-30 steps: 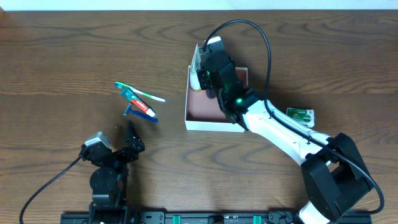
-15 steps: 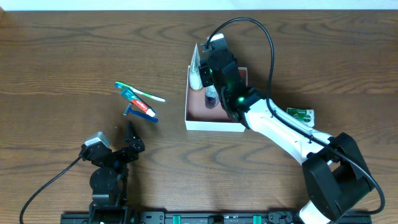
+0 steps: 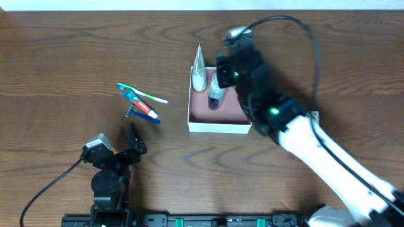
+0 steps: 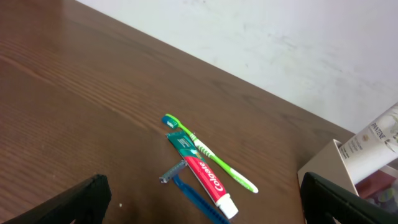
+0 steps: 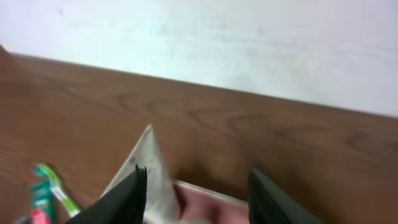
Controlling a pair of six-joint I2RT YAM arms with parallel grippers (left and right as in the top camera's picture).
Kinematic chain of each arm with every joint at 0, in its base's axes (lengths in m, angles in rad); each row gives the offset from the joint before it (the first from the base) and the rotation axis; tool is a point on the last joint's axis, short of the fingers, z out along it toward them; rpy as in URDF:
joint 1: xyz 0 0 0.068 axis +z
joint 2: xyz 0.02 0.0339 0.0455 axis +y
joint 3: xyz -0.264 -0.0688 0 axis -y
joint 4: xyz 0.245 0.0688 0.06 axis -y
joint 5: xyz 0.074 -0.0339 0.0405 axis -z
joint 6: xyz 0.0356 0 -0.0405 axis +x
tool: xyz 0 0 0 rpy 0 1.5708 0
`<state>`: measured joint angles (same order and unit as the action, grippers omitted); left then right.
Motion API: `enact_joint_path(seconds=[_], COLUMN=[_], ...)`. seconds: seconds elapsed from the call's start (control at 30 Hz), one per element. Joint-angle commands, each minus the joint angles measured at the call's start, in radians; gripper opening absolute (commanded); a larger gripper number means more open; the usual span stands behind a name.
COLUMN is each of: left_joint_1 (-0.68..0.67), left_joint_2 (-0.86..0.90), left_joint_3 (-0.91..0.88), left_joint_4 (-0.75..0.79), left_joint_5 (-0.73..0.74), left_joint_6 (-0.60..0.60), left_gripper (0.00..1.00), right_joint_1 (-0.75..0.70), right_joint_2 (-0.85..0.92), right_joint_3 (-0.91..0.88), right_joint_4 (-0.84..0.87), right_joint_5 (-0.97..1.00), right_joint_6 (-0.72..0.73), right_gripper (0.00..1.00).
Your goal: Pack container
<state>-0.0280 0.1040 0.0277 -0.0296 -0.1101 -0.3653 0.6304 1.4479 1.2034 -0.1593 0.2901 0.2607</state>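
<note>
The container [image 3: 218, 125], a shallow white-walled box with a reddish-brown inside, sits at mid-table. A white tube [image 3: 200, 70] stands in its back left corner, and a small bottle [image 3: 215, 91] is beside the tube. My right gripper [image 3: 221, 70] hovers above the box's back edge, open, with nothing between its fingers. In the right wrist view the tube [image 5: 151, 167] and the box floor [image 5: 211, 202] show below the gripper [image 5: 196, 202]. My left gripper [image 3: 129, 142] rests open near the front left, apart from everything. The left wrist view catches the container's corner [image 4: 323, 171].
A green toothbrush [image 3: 142, 93], a red toothpaste tube [image 3: 140, 104] and a blue razor [image 3: 144, 115] lie together left of the box. They lie just ahead of the left gripper [image 4: 205, 211]: toothbrush [image 4: 211, 152], toothpaste [image 4: 202, 177], razor [image 4: 186, 190].
The right gripper has opened and lifted up and back from inside the box. The small bottle now stands free beside the tube. The left arm has not moved.
</note>
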Motion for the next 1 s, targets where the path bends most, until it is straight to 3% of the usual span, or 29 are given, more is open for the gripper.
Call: enact_joint_path(seconds=[0.0,0.4,0.97], left_joint_1=[0.003,0.003,0.003], left_joint_2=[0.000,0.000,0.000], left_joint_3=[-0.024,-0.024,-0.024], left_joint_4=[-0.032,-0.032,-0.032], left_joint_5=[-0.005,-0.005,-0.005], left_joint_6=[0.010,0.010,0.010], left_gripper=[0.98,0.98,0.98], right_joint_1=[-0.014,-0.014,0.026], right_joint_2=[-0.091,-0.165,-0.147], right_joint_3=[0.012,0.012,-0.059], right_joint_4=[-0.068,-0.402,-0.462], right_joint_5=[-0.041,-0.146,-0.138], right_joint_6=[0.097,0.106,0.204], right_gripper=[0.52,0.58,0.56])
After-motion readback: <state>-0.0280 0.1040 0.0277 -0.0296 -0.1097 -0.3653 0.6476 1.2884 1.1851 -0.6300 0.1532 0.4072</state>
